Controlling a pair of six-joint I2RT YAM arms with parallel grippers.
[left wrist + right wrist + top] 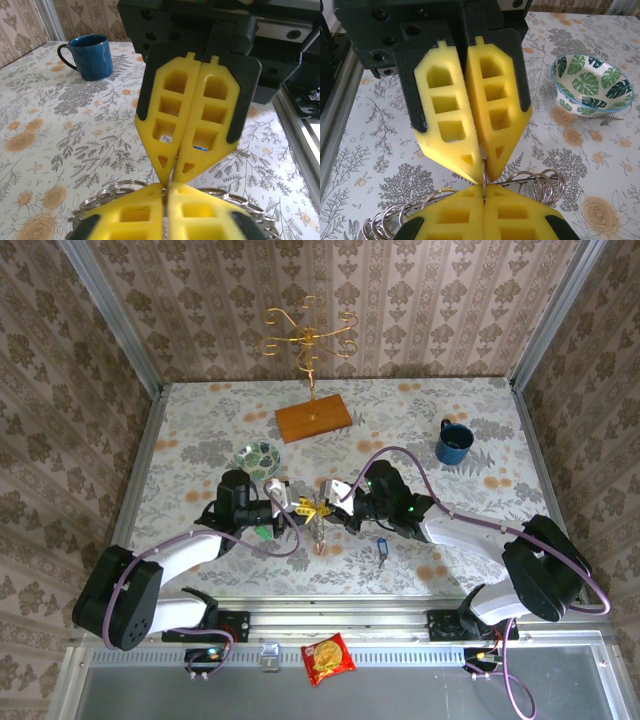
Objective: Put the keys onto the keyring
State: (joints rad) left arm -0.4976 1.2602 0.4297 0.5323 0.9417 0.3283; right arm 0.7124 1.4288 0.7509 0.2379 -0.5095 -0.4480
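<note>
My left gripper (303, 508) (166, 186) and right gripper (335, 502) (484, 187) meet tip to tip over the table's near middle, both shut. A thin wire ring of the keyring (484, 170) is pinched between both pairs of yellow fingertips. The keyring (320, 530) hangs below them, and its many small loops (547, 185) (107, 194) spread to either side. The blue key (381, 552) lies on the table by the right arm. A bright green spot (262, 531) shows under the left wrist; I cannot tell if it is the green key.
A green-leaf bowl (259, 455) (590, 85) sits behind the left gripper. A blue mug (454, 442) (90, 56) stands at the back right. A wooden base with a gold stand (313, 418) is at the back centre. A snack packet (328, 658) lies below the table rail.
</note>
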